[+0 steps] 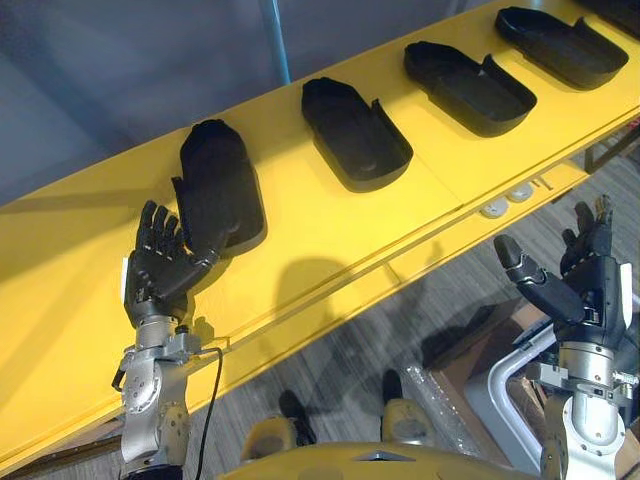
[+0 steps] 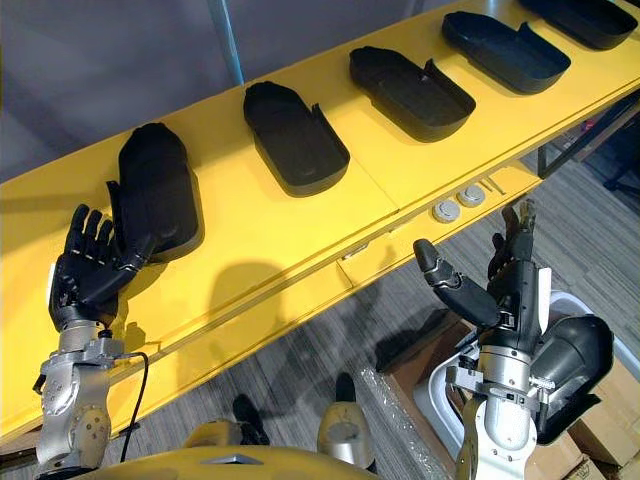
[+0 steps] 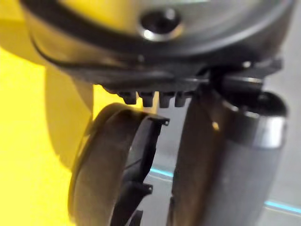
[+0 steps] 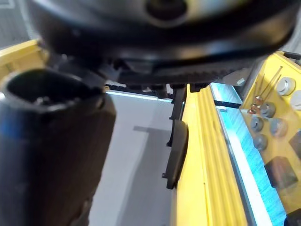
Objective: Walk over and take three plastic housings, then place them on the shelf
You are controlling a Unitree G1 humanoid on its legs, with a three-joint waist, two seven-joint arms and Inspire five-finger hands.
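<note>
Five housings (image 2: 295, 135) on shelf (image 2: 250, 240) (farthest cropped); left hand (image 2: 80, 275), right hand (image 2: 508, 298) both spread.

Five black plastic housings (image 2: 155, 185) (image 2: 295, 135) (image 2: 410, 90) (image 2: 505, 50) (image 2: 585, 15) lie in a single row along the yellow shelf (image 2: 390, 175). One of them, nearest the shelf's left end, is turned open side up. Three more are open side up. The fifth, at the right end, is cut by the picture's edge and seems to be open too. Two round pale discs (image 2: 446, 211) (image 2: 471, 195) sit just beside each other on the shelf's front edge, towards its right end.
</note>
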